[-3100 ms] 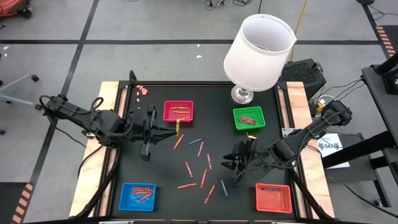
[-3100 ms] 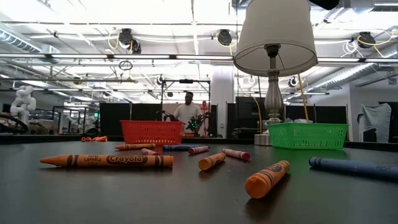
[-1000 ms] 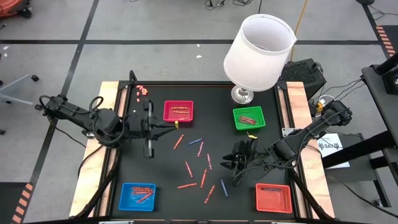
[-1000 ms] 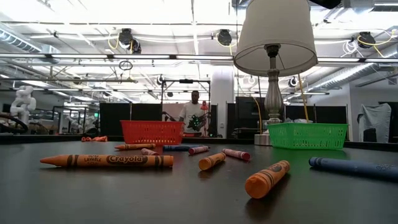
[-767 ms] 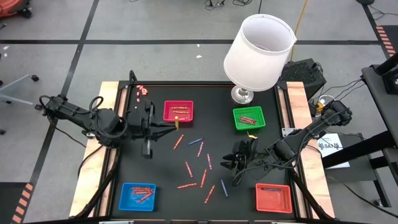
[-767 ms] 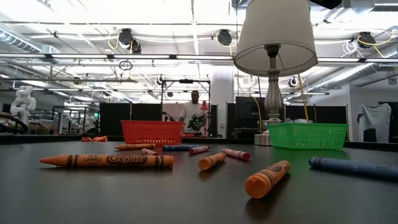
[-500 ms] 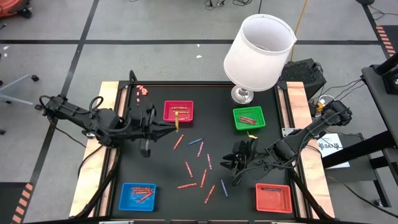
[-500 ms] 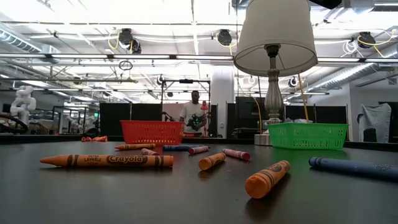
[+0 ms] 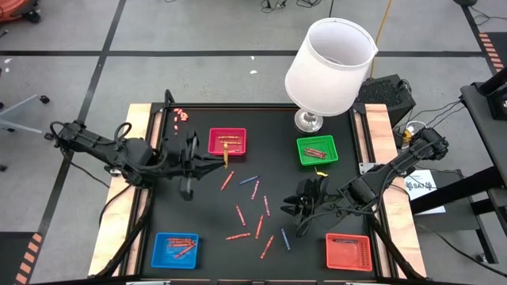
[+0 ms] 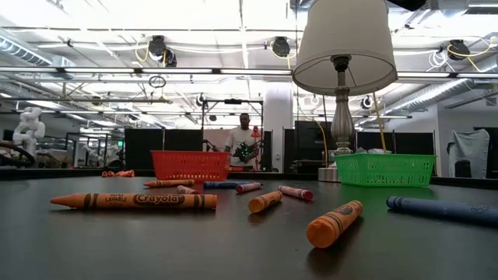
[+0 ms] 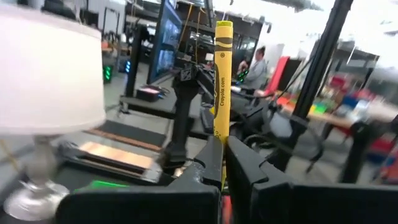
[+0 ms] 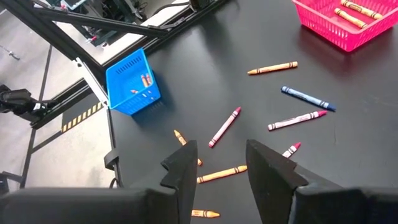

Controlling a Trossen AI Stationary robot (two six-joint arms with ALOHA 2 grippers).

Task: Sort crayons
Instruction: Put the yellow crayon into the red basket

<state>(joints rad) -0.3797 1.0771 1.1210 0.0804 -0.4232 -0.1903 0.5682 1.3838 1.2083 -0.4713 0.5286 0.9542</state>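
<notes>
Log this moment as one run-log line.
task: sort crayons | left gripper: shut on yellow crayon, beside pink tray | right gripper: open, empty, above loose crayons | yellow crayon not yet released

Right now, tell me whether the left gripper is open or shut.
Shut: the left gripper pinches a yellow crayon, which stands up from between its fingers.

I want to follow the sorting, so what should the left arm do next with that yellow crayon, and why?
Probably ease forward over the pink tray and release. The left gripper is shut on the yellow crayon, just beside that tray's near edge, and the tray already holds yellowish crayons. The right gripper waits open above the loose crayons.
</notes>
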